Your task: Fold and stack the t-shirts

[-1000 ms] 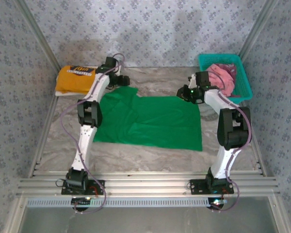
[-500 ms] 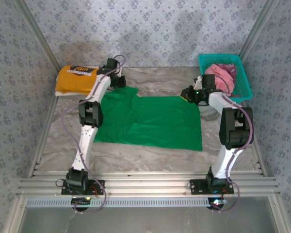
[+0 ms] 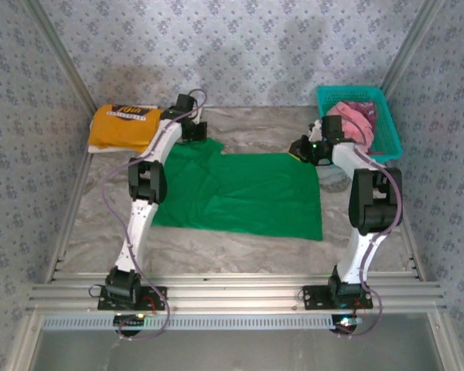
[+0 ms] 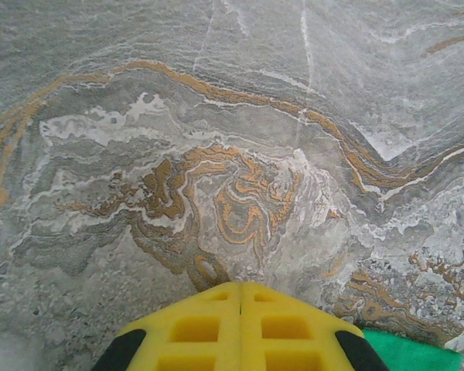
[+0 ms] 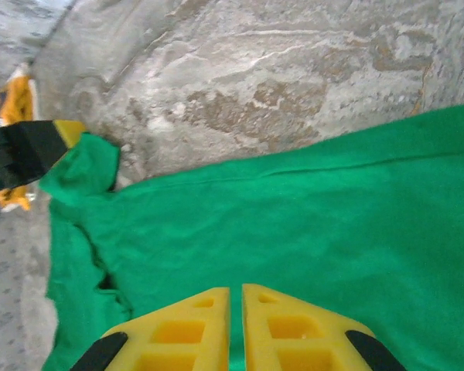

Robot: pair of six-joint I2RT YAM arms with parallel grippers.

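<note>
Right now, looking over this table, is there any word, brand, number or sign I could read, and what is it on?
Dark print on the folded yellow-orange shirt: large characters, something like "10th", above a band of letters too small and blurred to read.
Green shirt: plain, no writing.
Pink shirt and teal basket: no label that I can make out.

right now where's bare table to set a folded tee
Free: the near strip between the green t-shirt and the rail; the far middle behind it. Crowded: far-left yellow-orange t-shirt, far-right teal basket.
</note>
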